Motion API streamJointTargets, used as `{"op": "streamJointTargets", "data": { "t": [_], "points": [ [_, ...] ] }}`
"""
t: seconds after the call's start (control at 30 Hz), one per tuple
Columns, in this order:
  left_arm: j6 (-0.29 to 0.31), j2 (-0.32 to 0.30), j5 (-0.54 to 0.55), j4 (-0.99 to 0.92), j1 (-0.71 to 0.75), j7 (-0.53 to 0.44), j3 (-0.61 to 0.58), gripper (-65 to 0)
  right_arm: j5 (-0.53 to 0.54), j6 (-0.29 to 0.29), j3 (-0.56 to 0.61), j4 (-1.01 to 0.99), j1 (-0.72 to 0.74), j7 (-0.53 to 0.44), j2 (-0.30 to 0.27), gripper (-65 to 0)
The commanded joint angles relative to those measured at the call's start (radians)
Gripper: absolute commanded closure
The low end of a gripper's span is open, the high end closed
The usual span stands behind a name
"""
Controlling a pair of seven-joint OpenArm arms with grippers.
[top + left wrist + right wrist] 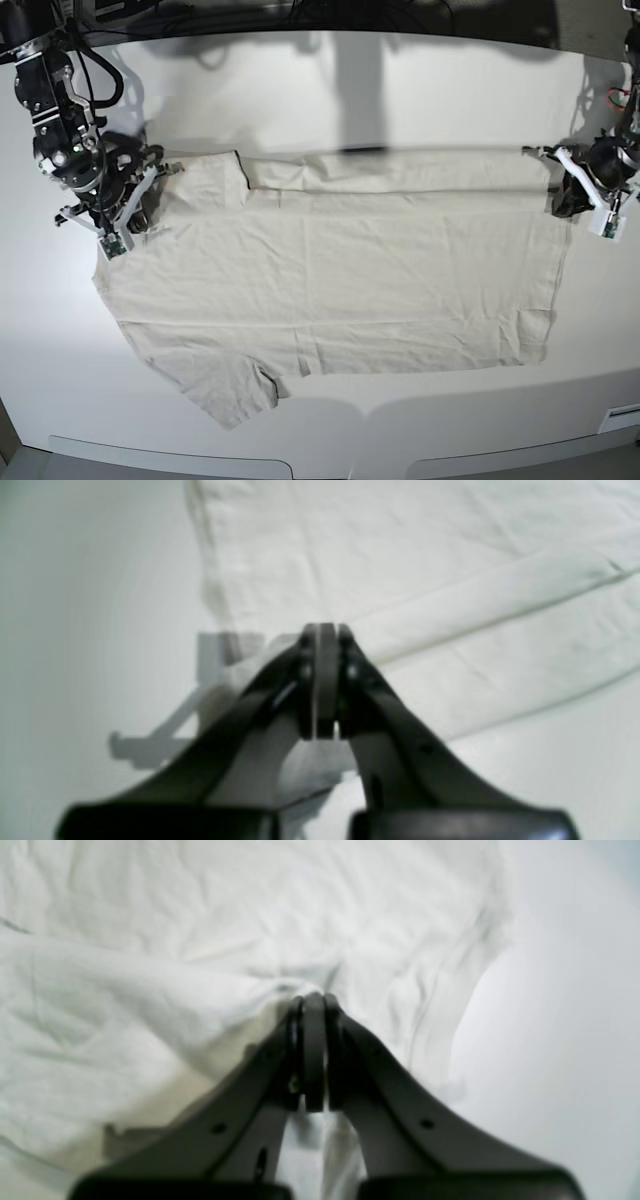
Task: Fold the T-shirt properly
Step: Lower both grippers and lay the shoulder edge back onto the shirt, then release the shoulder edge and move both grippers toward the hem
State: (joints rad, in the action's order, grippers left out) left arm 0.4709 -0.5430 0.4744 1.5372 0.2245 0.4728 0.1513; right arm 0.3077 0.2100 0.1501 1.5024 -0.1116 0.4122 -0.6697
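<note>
1. Looking through my left wrist camera, I see my left end effector (326, 680) with its two sides pressed together, and a fold of the T-shirt (450, 605) seems pinched there at the garment's edge. The cloth runs away across the white worktop (75, 605) in a long soft ridge, so I judge it light and limp, unable to hold any shape by itself.

2. Looking through my right wrist camera, I see my right end effector (313, 1050) also drawn together, with wrinkled cream fabric of the T-shirt (150, 990) bunched up against its tips and most likely caught between them. The creases radiating from that spot suggest thin, stretchy cotton that drags rather than slides stiffly.

3. Looking from the base camera, I find the T-shirt (340, 290) spread across the middle of the worktop (320, 100), its far long edge already turned over into a narrow band.
   - My right end effector (135, 205) sits at the shoulder end; my left end effector (572, 195) sits at the hem corner.
   - I judge hems and corners the best holds, since a mid-panel pinch would only bunch the cloth, and both ends need lifting evenly to keep the fold straight.
</note>
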Motion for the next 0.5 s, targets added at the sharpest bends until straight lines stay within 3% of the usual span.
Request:
{"op": "streamJointTargets", "data": {
  "t": [0.0,0.23,0.47],
  "points": [
    [-0.003,-0.007,0.017,0.014,-0.011,-0.024,0.011,0.0,0.025,-0.009,-0.021,0.016,0.014,-0.003,-0.006,0.0],
    [-0.059,0.070,0.013,0.011,-0.011,-0.018,0.011,0.0,0.093,-0.007,-0.098,0.016,0.014,0.092,0.053,0.0],
    [-0.059,0.084,-0.002,-0.083,-0.011,-0.041,0.011,0.0,0.093,-0.004,-0.098,-0.061,0.014,0.116,0.077,0.0]
  ]
}}
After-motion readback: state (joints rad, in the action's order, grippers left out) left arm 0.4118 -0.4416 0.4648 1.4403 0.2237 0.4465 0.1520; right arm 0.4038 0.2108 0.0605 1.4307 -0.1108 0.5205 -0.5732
